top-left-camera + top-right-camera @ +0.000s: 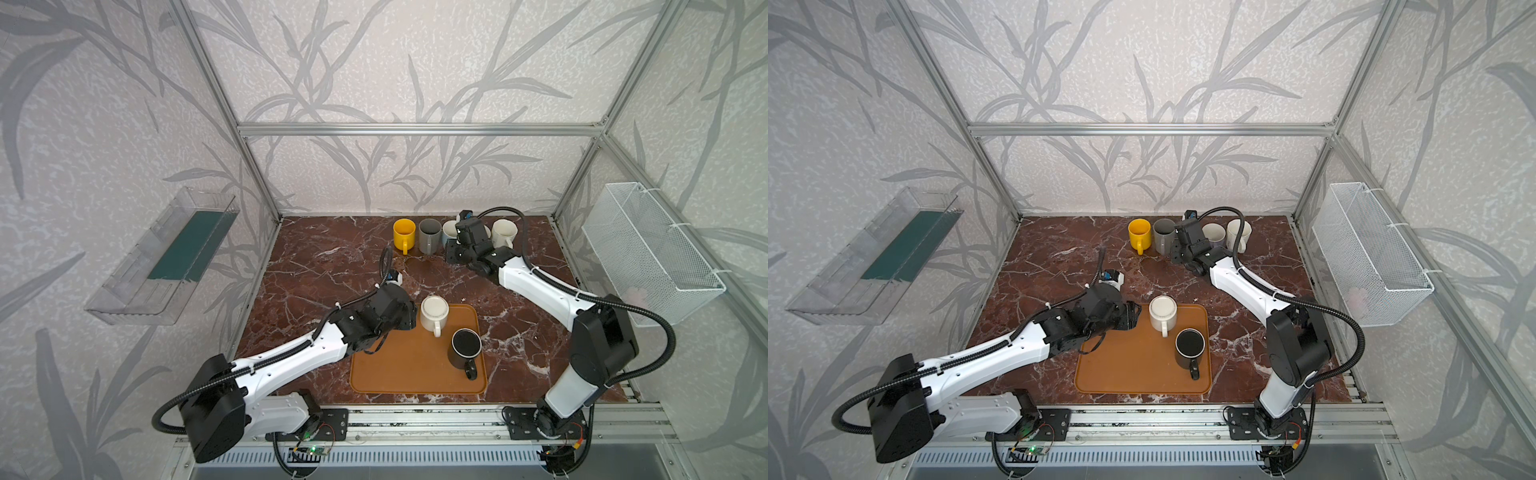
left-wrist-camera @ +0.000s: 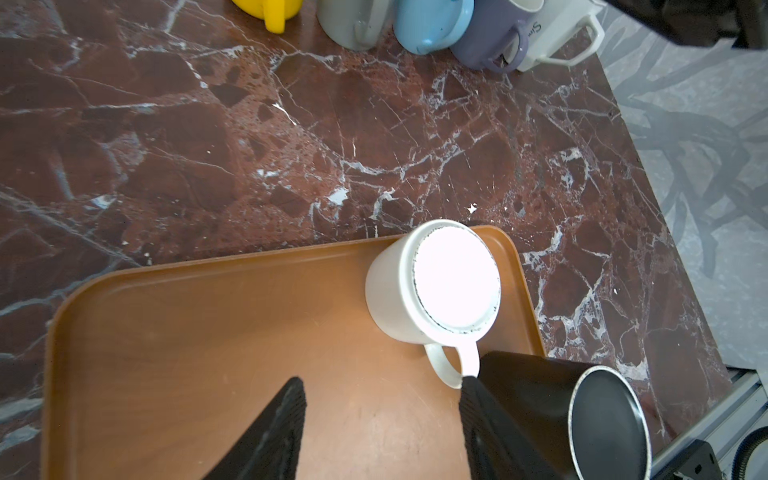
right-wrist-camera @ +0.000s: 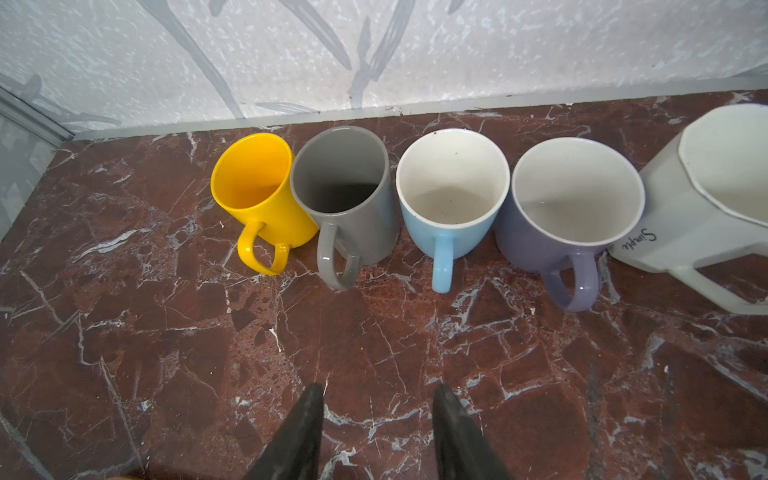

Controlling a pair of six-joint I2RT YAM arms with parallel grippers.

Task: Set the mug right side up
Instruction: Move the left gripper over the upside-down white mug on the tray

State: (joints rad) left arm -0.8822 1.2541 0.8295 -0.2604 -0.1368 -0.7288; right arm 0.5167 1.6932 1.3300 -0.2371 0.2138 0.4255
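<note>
Over the tray [image 2: 166,332], the left gripper [image 2: 382,380] hovers with jaws about half open and empty, aimed at the white mug [image 2: 432,286] standing upside down by the tray's far edge, a little right of centre. A clean flip likely means clasping its wall clear of the handle [image 2: 469,357] and the black mug [image 2: 602,419] just beside it, then lifting before rolling. Beyond the tray's far edge, the right gripper [image 3: 379,387] hangs partly open, holding nothing.

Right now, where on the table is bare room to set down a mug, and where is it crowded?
Free: the tray's near left part, beside the black mug; the marble between tray and back row of mugs; the marble left of the yellow mug. Crowded: the tray's far edge, around the white mug.
</note>
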